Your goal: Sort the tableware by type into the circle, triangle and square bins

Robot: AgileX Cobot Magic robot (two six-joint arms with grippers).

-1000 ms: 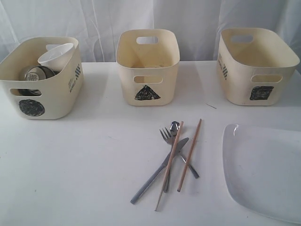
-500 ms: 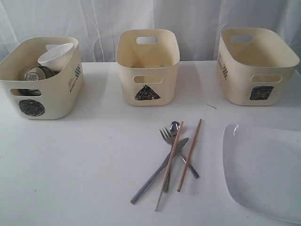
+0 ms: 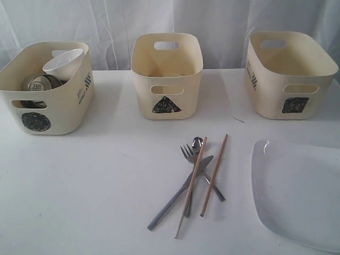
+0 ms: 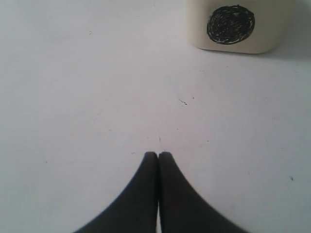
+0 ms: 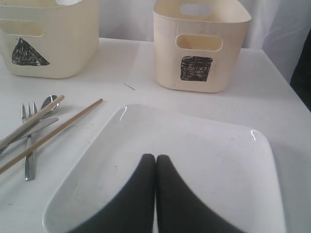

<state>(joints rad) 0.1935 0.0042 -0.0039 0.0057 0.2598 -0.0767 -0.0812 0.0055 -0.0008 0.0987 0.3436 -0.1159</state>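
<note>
The circle bin (image 3: 45, 90) at the back left holds the small white bowl (image 3: 64, 62) and steel mugs (image 3: 38, 84). Both the triangle bin (image 3: 167, 74) in the middle and the square bin (image 3: 289, 74) at the right look empty. Fork (image 3: 187, 154), spoon (image 3: 197, 142), knife (image 3: 178, 194) and two chopsticks (image 3: 214, 174) lie crossed on the table. The white square plate (image 3: 297, 191) lies at the front right. My left gripper (image 4: 158, 154) is shut over bare table near the circle bin (image 4: 238, 24). Above the plate (image 5: 204, 160), my right gripper (image 5: 156, 157) is shut on nothing. Neither arm shows in the exterior view.
A white table (image 3: 95, 180) carries everything, with white curtains behind the bins. A thin sliver (image 3: 238, 119) lies between the triangle and square bins. The steel bowl is not clearly visible.
</note>
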